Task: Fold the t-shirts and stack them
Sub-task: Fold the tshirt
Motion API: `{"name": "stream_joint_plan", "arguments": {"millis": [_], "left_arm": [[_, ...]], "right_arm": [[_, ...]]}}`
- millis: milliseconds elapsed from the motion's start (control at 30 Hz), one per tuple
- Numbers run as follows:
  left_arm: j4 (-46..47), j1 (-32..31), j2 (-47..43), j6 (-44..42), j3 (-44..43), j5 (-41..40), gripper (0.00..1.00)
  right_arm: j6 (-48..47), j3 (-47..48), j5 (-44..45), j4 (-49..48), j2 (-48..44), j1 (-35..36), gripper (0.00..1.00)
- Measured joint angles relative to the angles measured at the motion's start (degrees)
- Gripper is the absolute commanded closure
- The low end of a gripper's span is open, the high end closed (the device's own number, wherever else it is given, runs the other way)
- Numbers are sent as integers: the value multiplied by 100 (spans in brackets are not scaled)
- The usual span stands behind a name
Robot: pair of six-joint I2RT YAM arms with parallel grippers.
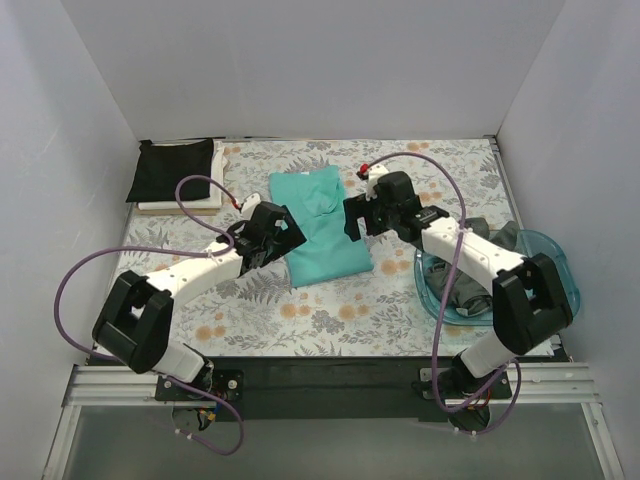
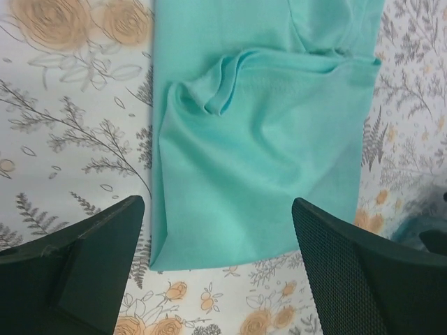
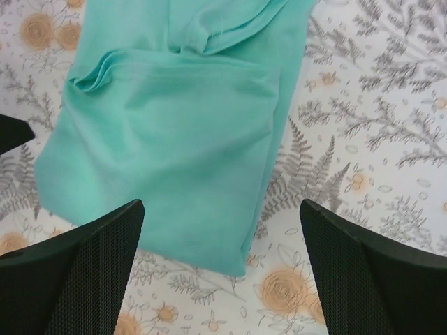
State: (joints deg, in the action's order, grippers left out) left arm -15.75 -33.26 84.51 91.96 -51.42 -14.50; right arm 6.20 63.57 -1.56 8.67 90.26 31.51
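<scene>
A teal t-shirt (image 1: 320, 228) lies folded into a long strip in the middle of the floral tablecloth; it also shows in the left wrist view (image 2: 258, 146) and the right wrist view (image 3: 174, 132). My left gripper (image 1: 283, 237) is open and empty at the strip's left edge, hovering over its near end (image 2: 216, 269). My right gripper (image 1: 353, 217) is open and empty at the strip's right edge (image 3: 220, 269). A folded black t-shirt (image 1: 172, 170) lies on a white one (image 1: 180, 207) at the back left. A dark grey t-shirt (image 1: 470, 290) lies crumpled in the blue tray.
The translucent blue plastic tray (image 1: 560, 262) sits at the right edge under my right arm. White walls enclose the table on the left, back and right. Purple cables loop from both arms.
</scene>
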Motion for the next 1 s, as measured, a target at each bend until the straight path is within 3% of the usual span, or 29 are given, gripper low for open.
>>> {"name": "stream_joint_plan", "arguments": {"millis": [233, 500, 767, 1000], "left_arm": [[584, -63, 133, -164, 197, 704, 12], [1005, -68, 1311, -424, -581, 765, 11], [811, 20, 2304, -767, -1515, -26, 11], [472, 533, 2865, -1071, -2479, -774, 11]], "right_arm": [[415, -1279, -1126, -527, -592, 0, 2], [640, -1764, -1991, -931, -592, 7, 2], [715, -1993, -2177, -1176, -645, 7, 2], [717, -2151, -2031, -1163, -785, 7, 2]]}}
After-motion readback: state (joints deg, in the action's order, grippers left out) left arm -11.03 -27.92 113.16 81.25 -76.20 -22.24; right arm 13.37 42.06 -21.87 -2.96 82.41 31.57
